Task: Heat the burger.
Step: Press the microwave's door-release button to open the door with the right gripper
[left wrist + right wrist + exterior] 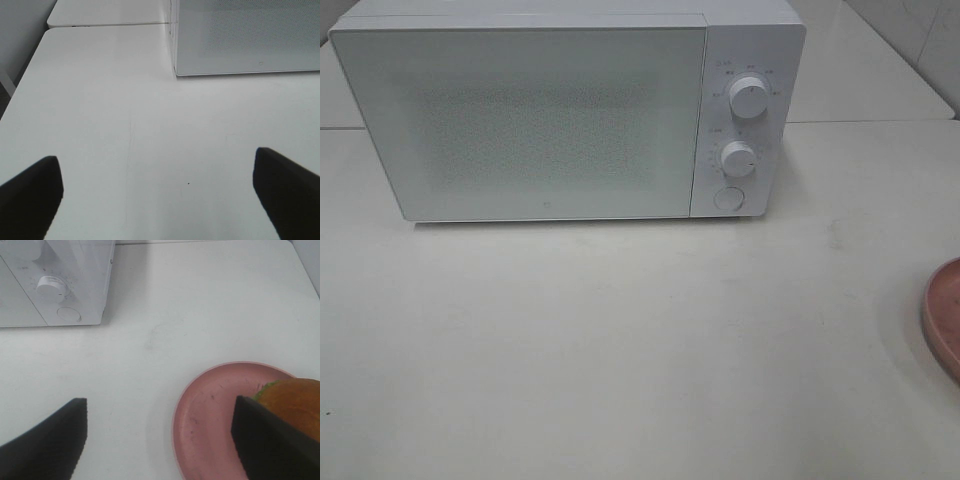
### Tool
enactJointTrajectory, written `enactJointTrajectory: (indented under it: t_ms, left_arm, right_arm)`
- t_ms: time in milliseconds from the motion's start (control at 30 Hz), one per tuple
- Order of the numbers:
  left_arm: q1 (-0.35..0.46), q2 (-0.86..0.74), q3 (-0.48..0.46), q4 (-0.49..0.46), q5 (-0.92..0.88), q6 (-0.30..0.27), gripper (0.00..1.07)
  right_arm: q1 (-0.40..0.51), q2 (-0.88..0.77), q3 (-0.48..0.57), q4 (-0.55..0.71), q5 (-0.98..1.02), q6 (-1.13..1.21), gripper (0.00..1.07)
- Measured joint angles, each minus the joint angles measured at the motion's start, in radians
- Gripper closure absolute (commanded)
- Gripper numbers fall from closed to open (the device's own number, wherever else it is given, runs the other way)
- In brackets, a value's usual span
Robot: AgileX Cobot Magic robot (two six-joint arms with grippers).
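The burger (pixel 295 401), golden-brown bun over green lettuce, sits on a pink plate (pixel 210 420); one finger of my right gripper (pixel 160 440) partly hides it. That gripper is open above the table, with the plate's left rim between its fingers and nothing held. In the exterior high view only the plate's edge (pixel 945 315) shows at the right border, and neither arm appears. My left gripper (pixel 157 192) is open over bare table, near the front left corner of the white microwave (pixel 570 110), whose door is shut.
The microwave (pixel 245 35) stands at the back of the white table (pixel 620 340). Two knobs (pixel 750 97) and a round button (pixel 728 198) sit on its right panel (pixel 50 287). A table seam runs behind it.
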Motion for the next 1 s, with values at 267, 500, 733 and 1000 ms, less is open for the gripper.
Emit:
enactJointTrajectory:
  t_ms: [267, 500, 733, 1000]
  left_arm:
    - [0.0, 0.0, 0.0, 0.0, 0.0, 0.0, 0.09]
    - [0.0, 0.0, 0.0, 0.0, 0.0, 0.0, 0.09]
    - [0.0, 0.0, 0.0, 0.0, 0.0, 0.0, 0.09]
    - [0.0, 0.0, 0.0, 0.0, 0.0, 0.0, 0.09]
  right_arm:
    - [0.0, 0.145, 0.0, 0.0, -0.129, 0.0, 0.31]
    - [0.0, 0.284, 0.0, 0.001, -0.302, 0.0, 0.31]
    - [0.0, 0.385, 0.0, 0.001, -0.453, 0.0, 0.31]
    - [0.0, 0.513, 0.0, 0.001, -0.631, 0.0, 0.32]
